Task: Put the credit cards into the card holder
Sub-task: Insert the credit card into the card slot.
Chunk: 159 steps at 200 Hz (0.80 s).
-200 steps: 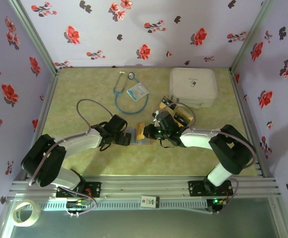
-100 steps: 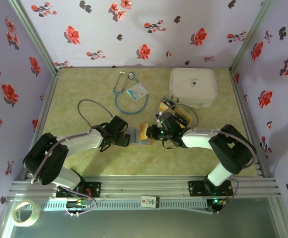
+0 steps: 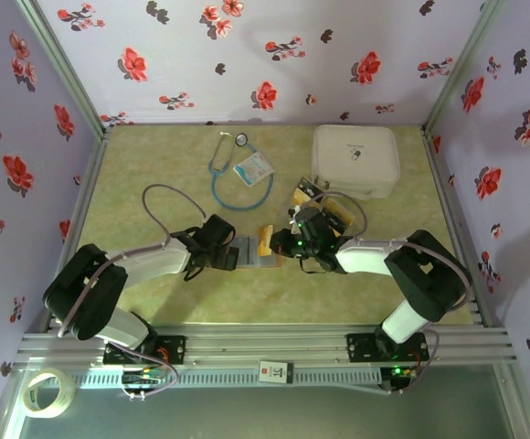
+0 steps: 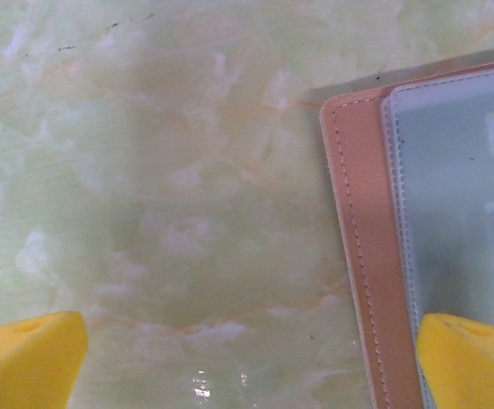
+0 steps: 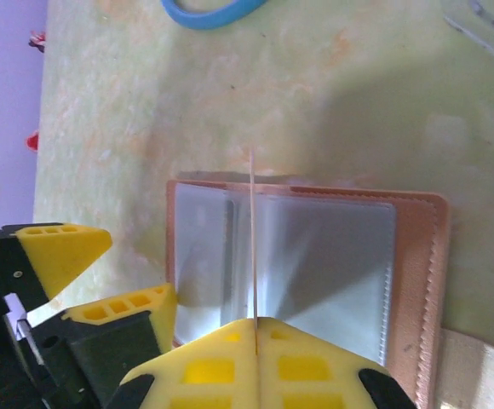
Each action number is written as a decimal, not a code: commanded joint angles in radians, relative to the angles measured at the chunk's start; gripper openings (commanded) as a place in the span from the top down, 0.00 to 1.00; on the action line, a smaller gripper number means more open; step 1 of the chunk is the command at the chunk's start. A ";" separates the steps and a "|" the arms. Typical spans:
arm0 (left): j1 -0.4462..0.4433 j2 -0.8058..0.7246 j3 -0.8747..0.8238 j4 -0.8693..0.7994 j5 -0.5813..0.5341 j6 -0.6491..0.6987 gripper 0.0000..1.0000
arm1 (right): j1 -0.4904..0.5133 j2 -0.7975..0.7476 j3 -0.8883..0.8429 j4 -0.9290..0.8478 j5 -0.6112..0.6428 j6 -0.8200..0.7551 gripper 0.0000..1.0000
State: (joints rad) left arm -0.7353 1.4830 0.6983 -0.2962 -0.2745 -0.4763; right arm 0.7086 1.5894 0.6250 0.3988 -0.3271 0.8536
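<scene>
Right wrist: right gripper (image 5: 255, 341) pinches card (image 5: 253, 239) edge-on over holder (image 5: 332, 247); left gripper (image 4: 247, 341) spread at holder's 9 o'clock. Risk: card misses pocket, buckles.

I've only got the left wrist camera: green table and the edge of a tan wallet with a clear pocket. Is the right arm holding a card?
Observer: Yes. The right end effector is shut on a credit card, seen edge-on over the open card holder.
Operator: Where over it?
Observer: It lines up with the divide between two clear pockets. I cannot tell whether it has entered one.
Operator: Any other cards out?
Observer: Yes. In the top view, other credit cards lie on the table in front of the white case, behind the right arm.
</scene>
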 commanded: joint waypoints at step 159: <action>-0.018 -0.025 -0.020 -0.034 -0.031 -0.041 0.00 | 0.017 0.166 -0.073 0.383 -0.025 0.121 1.00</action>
State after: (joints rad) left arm -0.7418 1.4769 0.6971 -0.3035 -0.2810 -0.4988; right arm 0.7200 1.7298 0.5678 0.7151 -0.3561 0.9543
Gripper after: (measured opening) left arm 0.997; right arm 0.039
